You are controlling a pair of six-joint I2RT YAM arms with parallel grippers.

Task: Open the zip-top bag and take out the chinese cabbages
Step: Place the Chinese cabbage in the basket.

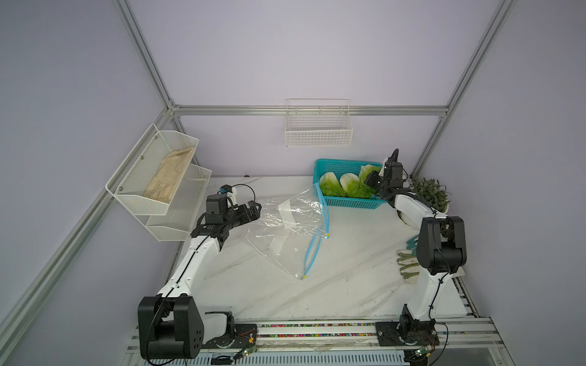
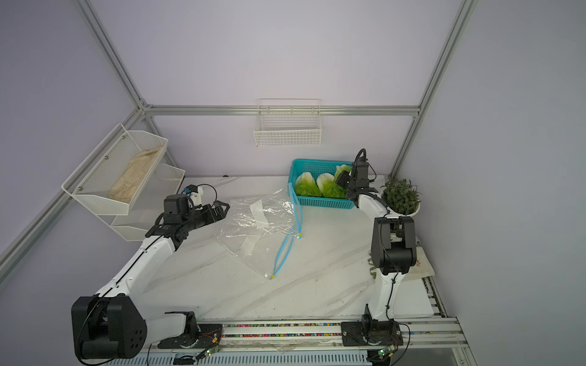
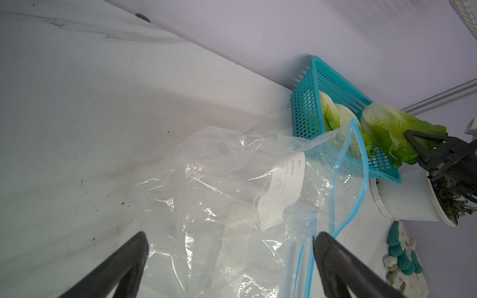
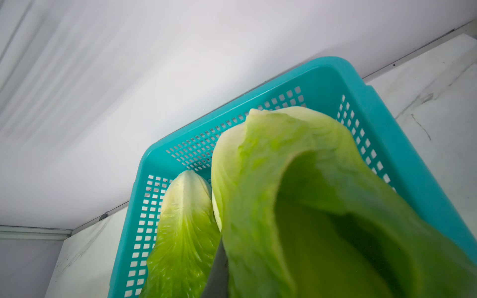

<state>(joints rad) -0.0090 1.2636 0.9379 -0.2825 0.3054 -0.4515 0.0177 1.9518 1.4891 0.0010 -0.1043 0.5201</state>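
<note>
The zip-top bag lies flat and empty on the white table, its blue zip edge parted. My left gripper hovers open at the bag's left edge with nothing between its fingers. Two chinese cabbages lie in the teal basket. My right gripper is shut on the leaves of a third cabbage, held over the basket's right end. Only one dark finger shows in the right wrist view.
A potted plant stands just right of the basket, behind my right arm. Gloves lie at the table's right edge. A white mesh rack with a cloth hangs on the left wall, and a wire basket on the back wall.
</note>
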